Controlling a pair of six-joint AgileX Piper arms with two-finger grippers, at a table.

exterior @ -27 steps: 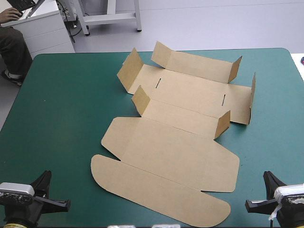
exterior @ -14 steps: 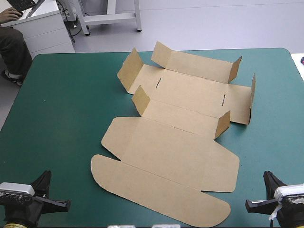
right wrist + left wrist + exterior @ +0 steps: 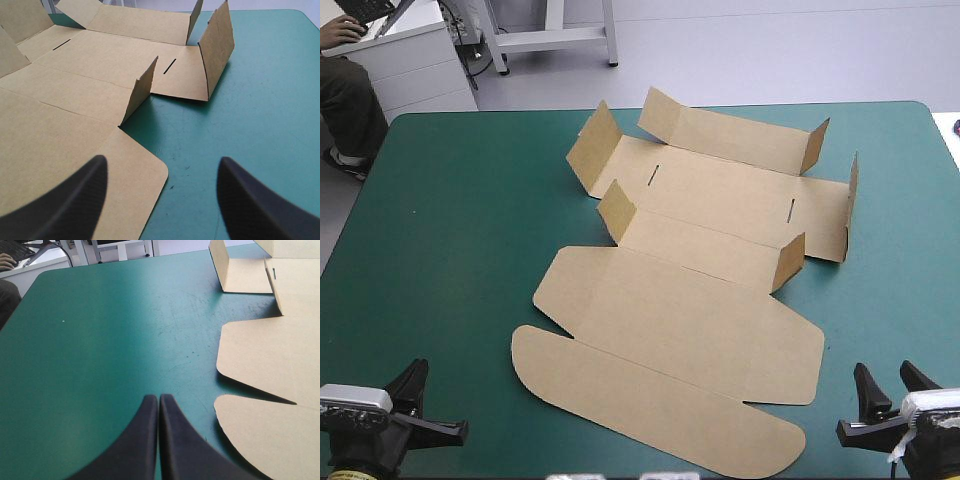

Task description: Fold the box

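The brown box (image 3: 700, 290) lies as a cut sheet in the middle of the table. Its near lid panel and rounded flap are flat, while several small flaps and a far wall (image 3: 720, 135) stand raised. My left gripper (image 3: 417, 372) sits at the near left corner, shut and empty, well apart from the sheet. In the left wrist view its fingers meet in one arch (image 3: 158, 399), with the box's rounded flap (image 3: 270, 435) off to one side. My right gripper (image 3: 886, 372) stands open at the near right corner. In its own view (image 3: 162, 162) the lid's corner (image 3: 145, 175) lies just ahead.
A wide band of teal-green cover (image 3: 450, 220) runs between the box and the table's left edge. A narrower strip (image 3: 900, 280) lies to the box's right. Both grippers are close to the table's near edge.
My right gripper has opened from shut, its fingers now spread apart. The box and the left gripper have not moved.
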